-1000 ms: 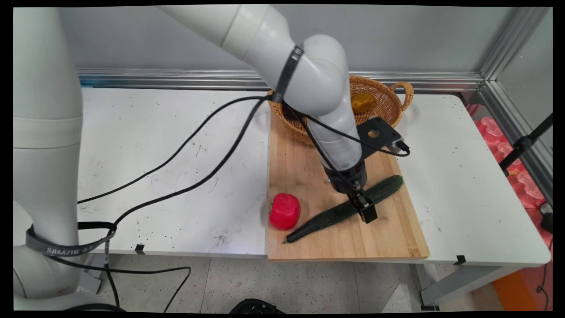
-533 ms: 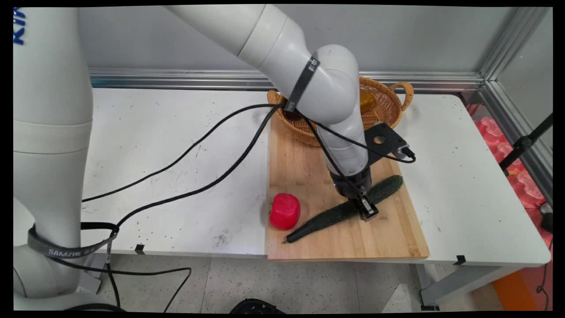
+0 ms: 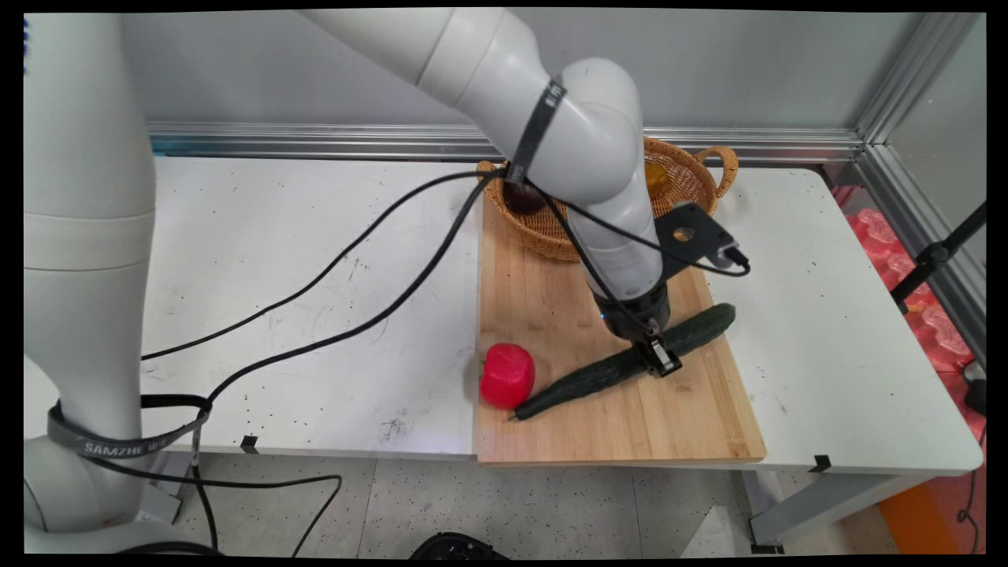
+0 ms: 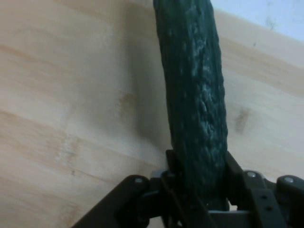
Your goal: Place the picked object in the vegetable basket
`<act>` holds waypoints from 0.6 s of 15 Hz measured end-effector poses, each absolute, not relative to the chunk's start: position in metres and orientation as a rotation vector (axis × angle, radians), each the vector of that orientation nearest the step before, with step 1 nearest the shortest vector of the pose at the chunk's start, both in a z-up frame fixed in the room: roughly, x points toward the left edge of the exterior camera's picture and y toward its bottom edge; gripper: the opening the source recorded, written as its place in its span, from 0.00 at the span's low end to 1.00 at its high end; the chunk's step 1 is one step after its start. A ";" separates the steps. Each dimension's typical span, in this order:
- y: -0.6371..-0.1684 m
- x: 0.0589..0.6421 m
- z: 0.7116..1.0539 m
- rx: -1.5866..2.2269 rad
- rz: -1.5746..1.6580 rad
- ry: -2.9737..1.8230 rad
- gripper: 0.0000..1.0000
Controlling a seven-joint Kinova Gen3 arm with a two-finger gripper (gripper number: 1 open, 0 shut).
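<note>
Gripper (image 3: 657, 356) clamps cucumber (image 3: 598, 374) mid-board (image 3: 693, 417), tip by pepper (image 3: 507, 376).

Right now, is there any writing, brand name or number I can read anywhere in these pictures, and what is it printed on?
"SAMZHE": white letters on the black strap round the arm's base; a few characters after it are too blurred to read.
White lettering on the black strap round the arm's upper joint: too small to read.
Nothing readable on the cucumber, cutting board or basket.
</note>
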State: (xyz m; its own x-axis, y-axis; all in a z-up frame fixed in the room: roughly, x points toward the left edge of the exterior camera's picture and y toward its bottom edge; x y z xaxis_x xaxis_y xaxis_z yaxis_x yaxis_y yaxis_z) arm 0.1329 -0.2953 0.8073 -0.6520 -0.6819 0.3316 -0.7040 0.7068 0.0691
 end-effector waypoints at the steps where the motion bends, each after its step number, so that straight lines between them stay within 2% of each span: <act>1: -0.295 0.135 0.816 1.083 0.097 -2.571 0.00; 5: -0.291 0.141 0.841 1.103 0.106 -2.534 0.00; 9: -0.284 0.154 0.882 1.145 0.119 -2.482 0.00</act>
State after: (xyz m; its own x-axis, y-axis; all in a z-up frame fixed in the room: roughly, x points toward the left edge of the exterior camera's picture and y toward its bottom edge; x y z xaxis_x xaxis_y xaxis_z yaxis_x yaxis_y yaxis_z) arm 0.1541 -0.2840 0.8815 -0.5826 -0.7114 0.3930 -0.7458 0.6602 0.0894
